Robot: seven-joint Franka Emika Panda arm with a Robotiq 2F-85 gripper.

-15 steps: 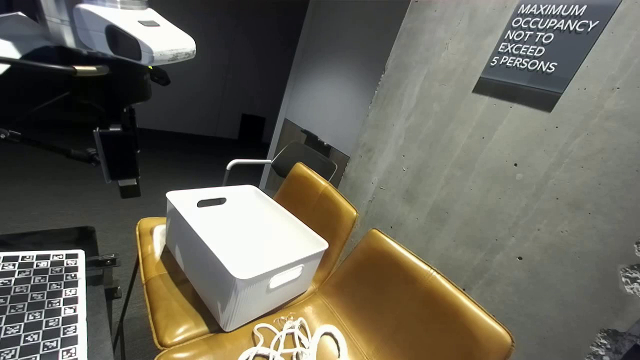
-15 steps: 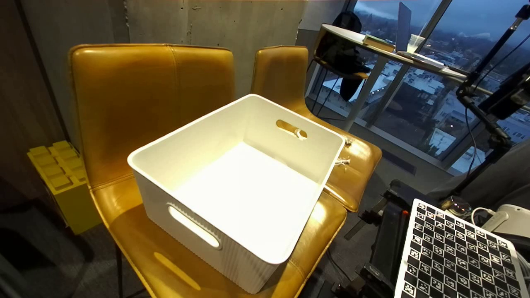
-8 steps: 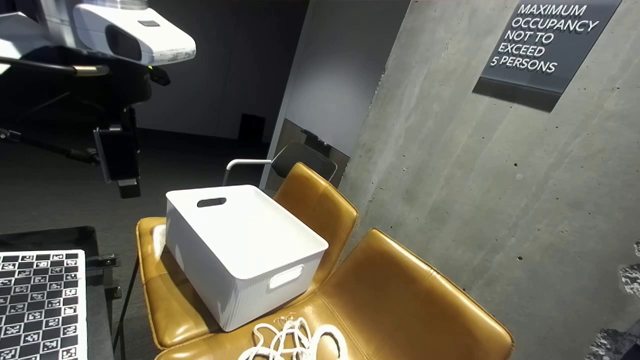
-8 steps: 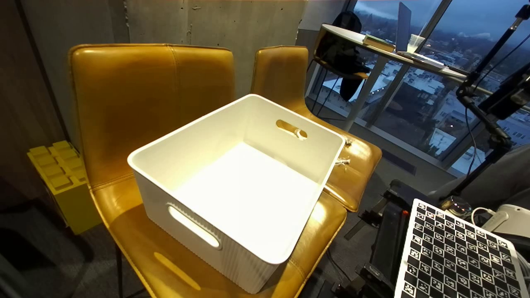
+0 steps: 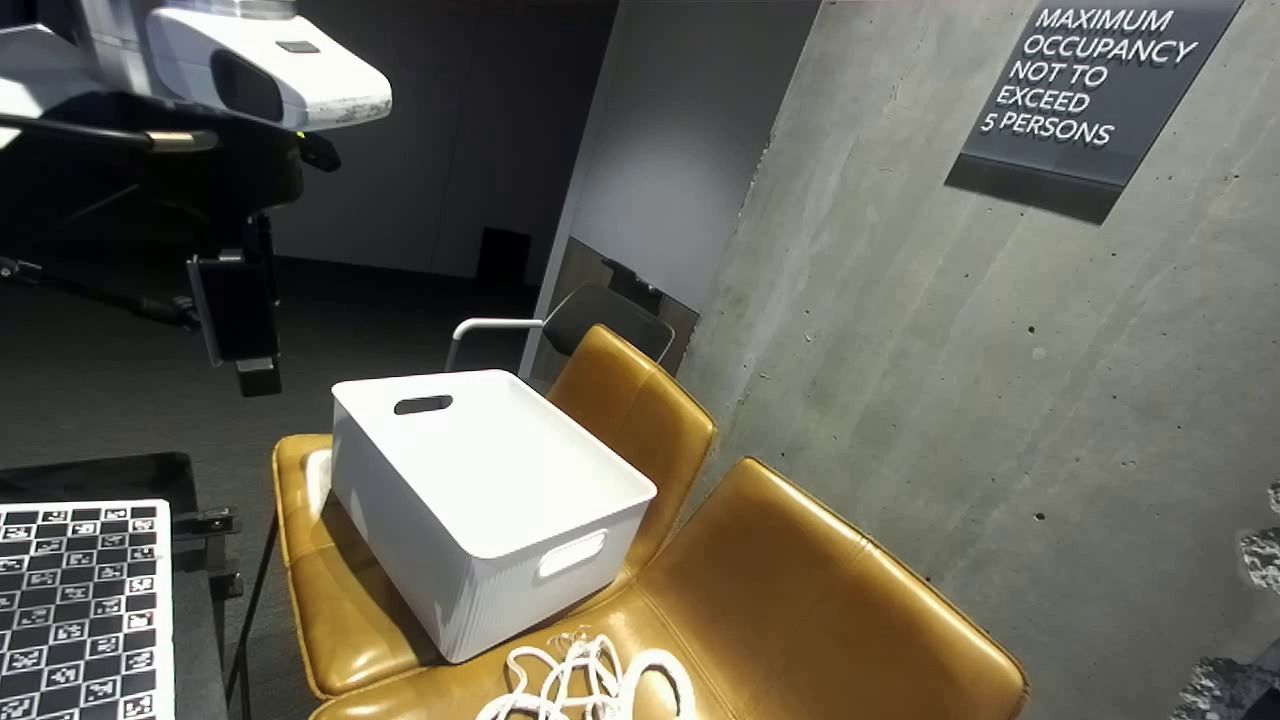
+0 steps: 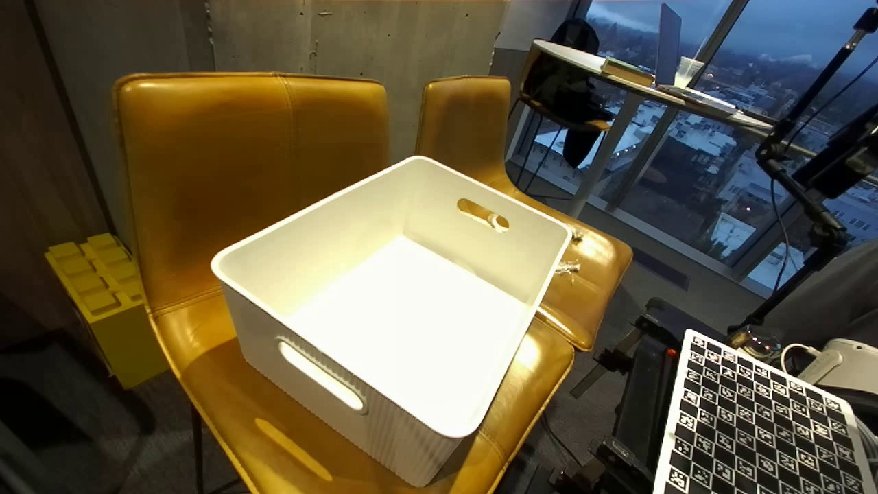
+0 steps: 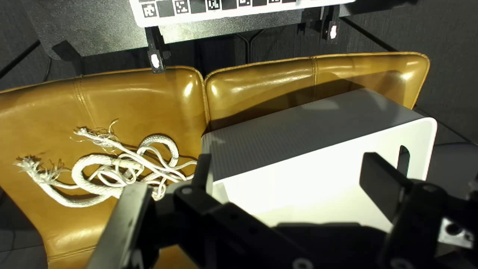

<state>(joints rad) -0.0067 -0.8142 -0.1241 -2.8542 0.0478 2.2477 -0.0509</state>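
My gripper point(image 7: 287, 166) is open and empty in the wrist view, its two black fingers spread wide with nothing between the tips. Behind the fingers lies a white open box point(image 7: 283, 138), which shows in both exterior views point(image 5: 400, 525) point(image 6: 384, 412). The box stands upright on a tan leather chair and shows nothing inside. A coiled white rope point(image 7: 74, 203) with frayed ends lies on the neighbouring chair beside the box. The white arm end point(image 5: 330, 85) hangs at the upper left in an exterior view; the dark parts under it are hard to make out.
Two tan chairs point(image 6: 226, 171) point(image 5: 820, 580) stand side by side against a concrete wall point(image 5: 950, 350). A checkered marker board point(image 6: 761, 425) lies on a black base beside them. A yellow block point(image 6: 123, 343) stands on the floor. A black jointed stand point(image 6: 799, 192) rises near the board.
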